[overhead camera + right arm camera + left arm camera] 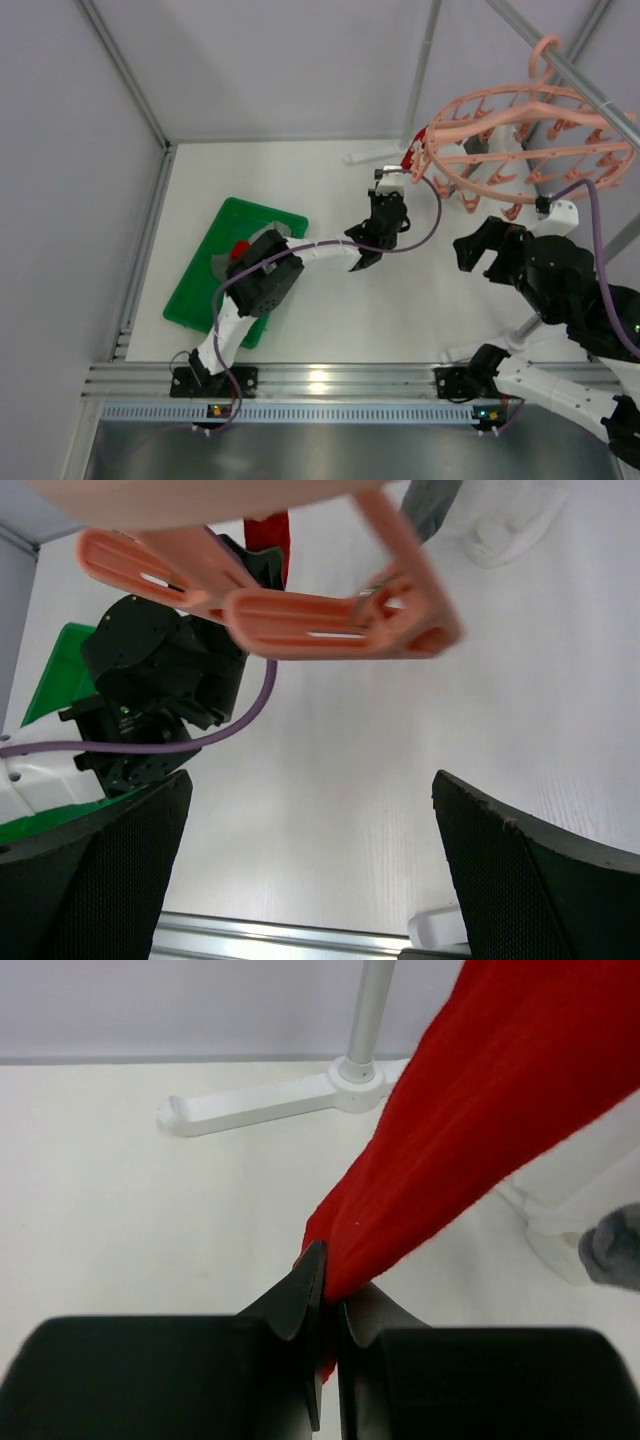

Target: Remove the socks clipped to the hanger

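Grip secured: the left pincer (325, 1278) is clamped tight on the lower end of a red sock (480, 1130), and the cloth stretches up and to the right toward a clip outside the wrist view. From above, that sock hangs at the left rim of the hanger (520, 140), which is slung from a rail over the far right corner of the desk (300, 190). The right pincer (487, 250) hovers under the ring, spread wide, holding nothing. So this looks like the pull step on 1 sock: grasp made, release not yet won. The next move, I'd say, is a steady draw down toward the near edge to pop the clip, then a carry to the green tray (200, 287) by the left edge. A blurred grey sock (615, 1245) shows beyond, so at least 1 more remains.
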You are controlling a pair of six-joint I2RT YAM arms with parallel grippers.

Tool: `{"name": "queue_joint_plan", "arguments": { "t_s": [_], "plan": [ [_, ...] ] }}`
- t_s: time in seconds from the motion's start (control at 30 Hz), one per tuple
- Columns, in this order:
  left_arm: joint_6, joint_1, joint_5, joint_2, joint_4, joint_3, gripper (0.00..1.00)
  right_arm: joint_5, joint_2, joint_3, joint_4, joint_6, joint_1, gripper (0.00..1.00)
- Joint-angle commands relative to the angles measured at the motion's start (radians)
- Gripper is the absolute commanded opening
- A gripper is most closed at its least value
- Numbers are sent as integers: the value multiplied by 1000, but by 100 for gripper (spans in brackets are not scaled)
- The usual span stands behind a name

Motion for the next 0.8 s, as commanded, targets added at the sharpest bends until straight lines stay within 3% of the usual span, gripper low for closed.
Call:
{"name": "queue_joint_plan", "arguments": {
  "t_s": [0.0, 0.2, 0.4, 0.77],
  "plan": [
    [-33, -23, -9, -200, 35, -123, 9, -112, -49, 48, 53, -81, 6, 100],
    [5, -132, -97, -380, 35, -354, 12, -342, -12, 72, 145, -172, 6, 100],
    [137, -281, -219, -441, 35, -403, 16, -565, 19, 88, 241, -198, 6, 99],
    [235, -459, -555, -418, 34, -458, 13, -582, 20, 132, 335, -176, 8, 99]
  ]
}}
